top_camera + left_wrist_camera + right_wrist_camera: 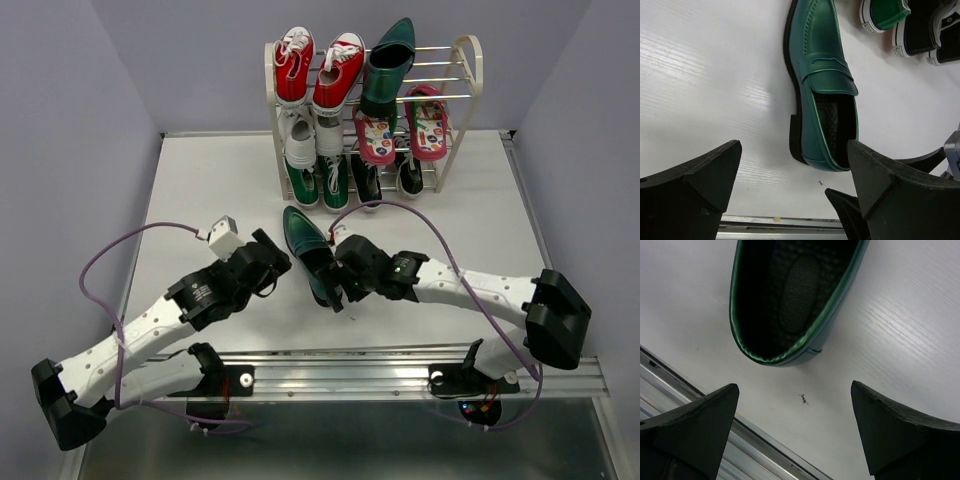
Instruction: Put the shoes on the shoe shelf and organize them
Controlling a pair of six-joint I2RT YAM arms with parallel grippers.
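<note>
A dark teal-green loafer (304,248) lies flat on the white table, toe toward the shoe shelf (462,100); it also shows in the left wrist view (822,75) and its heel in the right wrist view (790,295). My left gripper (278,262) is open, just left of its heel. My right gripper (333,290) is open, just behind the heel, not touching it. The second loafer (388,65) stands on the shelf's top tier. Flip-flops (402,132) sit on the middle tier, black sneakers (385,178) on the bottom.
Red sneakers (316,66), white sneakers (310,135) and green sneakers (315,182) fill the shelf's left half. A metal rail (400,372) runs along the table's near edge. The right gripper's finger (850,207) shows in the left wrist view.
</note>
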